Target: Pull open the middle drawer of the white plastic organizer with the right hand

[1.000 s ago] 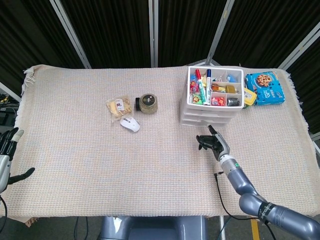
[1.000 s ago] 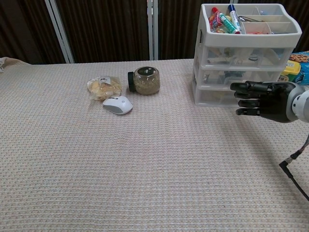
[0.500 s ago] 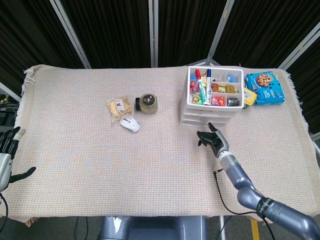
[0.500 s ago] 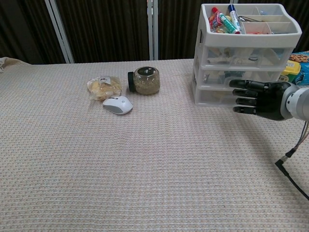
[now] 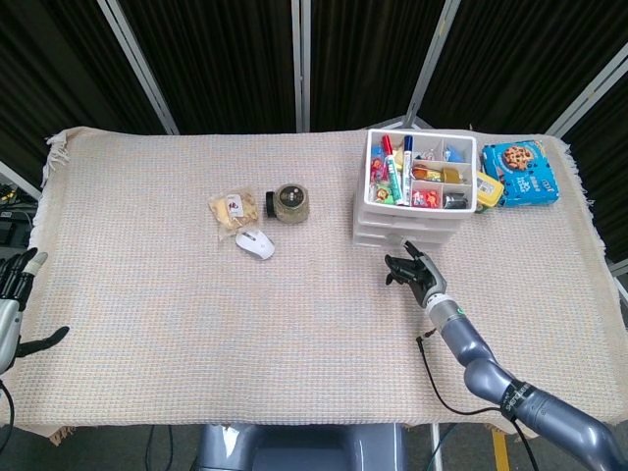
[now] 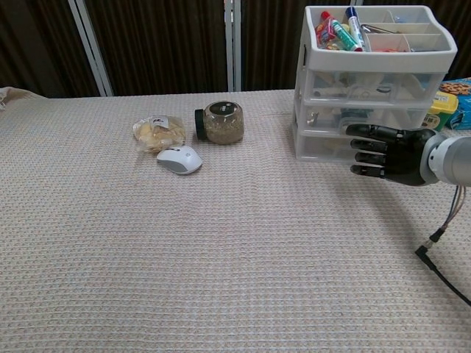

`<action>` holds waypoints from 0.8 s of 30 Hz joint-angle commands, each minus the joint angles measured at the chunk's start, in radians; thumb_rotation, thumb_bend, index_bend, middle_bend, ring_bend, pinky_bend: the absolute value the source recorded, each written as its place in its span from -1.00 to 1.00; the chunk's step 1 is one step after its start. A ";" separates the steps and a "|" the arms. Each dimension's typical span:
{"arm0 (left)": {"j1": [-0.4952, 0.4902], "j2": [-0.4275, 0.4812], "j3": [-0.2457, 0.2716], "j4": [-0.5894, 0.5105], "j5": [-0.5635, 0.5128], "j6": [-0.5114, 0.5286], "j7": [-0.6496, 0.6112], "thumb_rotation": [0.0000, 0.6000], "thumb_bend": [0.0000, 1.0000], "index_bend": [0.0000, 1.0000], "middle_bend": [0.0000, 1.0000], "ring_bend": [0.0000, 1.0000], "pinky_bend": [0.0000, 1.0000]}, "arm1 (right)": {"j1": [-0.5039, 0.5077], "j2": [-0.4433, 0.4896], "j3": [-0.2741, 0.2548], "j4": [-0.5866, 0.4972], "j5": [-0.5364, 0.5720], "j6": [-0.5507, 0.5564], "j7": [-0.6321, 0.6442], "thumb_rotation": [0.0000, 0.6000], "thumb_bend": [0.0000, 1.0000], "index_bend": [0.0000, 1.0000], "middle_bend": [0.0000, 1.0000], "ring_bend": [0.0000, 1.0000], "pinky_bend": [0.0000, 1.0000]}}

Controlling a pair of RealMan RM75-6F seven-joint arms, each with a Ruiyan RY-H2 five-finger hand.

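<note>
Middle drawer [image 6: 372, 116] of the white plastic organizer [image 5: 417, 196] sits upper right of frame, its front running left to right. Your right hand [image 6: 386, 152] hangs in front of it, fingers spread and holding nothing, tips pointing left across the drawer fronts at roughly bottom-drawer height; the target lies just above and behind them. Contact: cannot tell. Left hand [image 5: 12, 299], far left edge, is open and well apart. Both views show the drawer fronts; only the head view shows the gap between hand and organizer.
</note>
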 commanded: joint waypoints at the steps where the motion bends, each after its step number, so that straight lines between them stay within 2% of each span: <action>1: 0.001 0.003 -0.001 0.001 -0.002 0.001 -0.004 1.00 -0.91 -1.00 -1.00 -1.00 -1.00 | 0.000 -0.006 0.006 0.010 0.002 -0.004 -0.004 1.00 -0.26 -0.53 0.69 0.75 0.30; 15: 0.001 0.008 0.005 -0.002 -0.002 -0.005 -0.006 1.00 -0.91 -1.00 -1.00 -1.00 -1.00 | -0.022 -0.011 0.041 -0.002 -0.019 -0.054 -0.007 1.00 -0.25 -0.38 0.69 0.75 0.30; 24: -0.001 0.010 0.009 -0.006 0.002 -0.011 -0.004 1.00 -0.91 -1.00 -1.00 -1.00 -1.00 | -0.050 -0.010 0.057 -0.024 -0.051 -0.078 0.002 1.00 -0.25 -0.36 0.69 0.75 0.30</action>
